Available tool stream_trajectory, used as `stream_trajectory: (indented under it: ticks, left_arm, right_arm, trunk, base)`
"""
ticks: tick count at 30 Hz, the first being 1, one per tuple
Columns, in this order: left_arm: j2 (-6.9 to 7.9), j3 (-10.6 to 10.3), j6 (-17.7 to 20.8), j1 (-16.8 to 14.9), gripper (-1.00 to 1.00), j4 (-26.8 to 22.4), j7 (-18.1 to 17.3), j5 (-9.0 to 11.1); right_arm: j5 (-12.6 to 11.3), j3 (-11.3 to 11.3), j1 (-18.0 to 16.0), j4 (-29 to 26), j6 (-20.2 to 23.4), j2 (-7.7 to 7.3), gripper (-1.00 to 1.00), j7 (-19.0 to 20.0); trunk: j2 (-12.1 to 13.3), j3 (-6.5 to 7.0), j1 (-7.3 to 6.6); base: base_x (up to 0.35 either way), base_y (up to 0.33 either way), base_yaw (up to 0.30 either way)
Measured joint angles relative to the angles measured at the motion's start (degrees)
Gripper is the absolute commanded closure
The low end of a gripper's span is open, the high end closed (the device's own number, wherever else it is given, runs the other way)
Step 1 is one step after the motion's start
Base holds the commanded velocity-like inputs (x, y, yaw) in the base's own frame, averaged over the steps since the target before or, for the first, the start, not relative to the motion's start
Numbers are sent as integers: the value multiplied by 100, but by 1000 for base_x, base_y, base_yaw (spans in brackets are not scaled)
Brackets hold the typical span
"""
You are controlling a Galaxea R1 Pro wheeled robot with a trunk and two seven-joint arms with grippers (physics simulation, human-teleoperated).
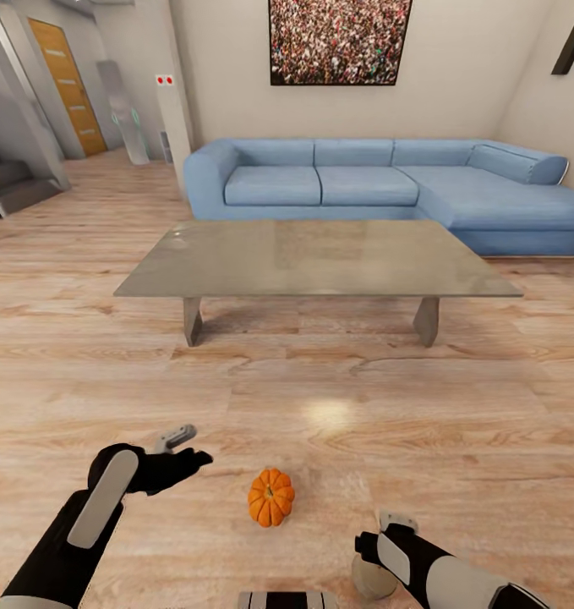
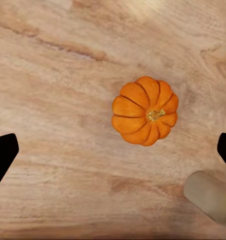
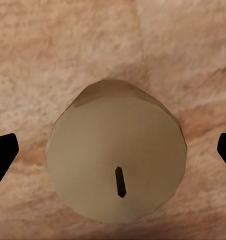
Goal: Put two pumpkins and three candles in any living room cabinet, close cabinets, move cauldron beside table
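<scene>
Your left gripper (image 1: 185,448) hung over the wooden floor (image 1: 456,423) with its jaws spread wide and empty, the pumpkin (image 1: 271,497) lying just beside it to the right, likely lined up for a pick. Further right, your right gripper (image 1: 379,541) hovered directly above a candle (image 3: 117,159) standing on the floor, jaws wide on either side, holding nothing, seemingly ready to descend.
</scene>
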Motion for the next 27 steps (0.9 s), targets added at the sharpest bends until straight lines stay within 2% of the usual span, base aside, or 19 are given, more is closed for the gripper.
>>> stream_trajectory:
  ticks: [2, 5, 8, 14, 18, 23, 27]
  left_arm:
    - [93, -4, 0, 0, -100, 0, 0, 187]
    - [143, -11, 0, 0, -100, 0, 0, 290]
    - [154, -12, 0, 0, -100, 0, 0, 311]
    - [157, -17, 0, 0, -100, 0, 0, 319]
    - [157, -19, 0, 0, -100, 0, 0, 318]
    - [157, -21, 0, 0, -100, 0, 0, 319]
    - [159, -21, 0, 0, -100, 0, 0, 319]
  right_arm:
    - [2, -1, 0, 7, 0, 1, -100, 1]
    - [2, -1, 0, 11, -1, 2, -100, 1]
    - [2, -2, 0, 12, -9, 2, -100, 1]
    - [21, 1, -1, 12, -49, 3, -100, 1]
    - [39, 0, 0, 7, -65, 6, -100, 1]
    - [197, 0, 0, 10, -209, 10, -100, 1]
    - [223, 0, 0, 12, -261, 10, -100, 1]
  trunk:
    - [0, 0, 0]
    - [-1, -22, 3]
    - [-5, -88, 11]
    - [-5, -89, 10]
    - [-10, -177, 21]
    - [-11, -177, 21]
    - [-11, -177, 21]
  base:
    - [0, 0, 0]
    - [0, 0, 0]
    - [0, 0, 0]
    - [0, 0, 0]
    - [0, 0, 0]
    - [0, 0, 0]
    - [0, 0, 0]
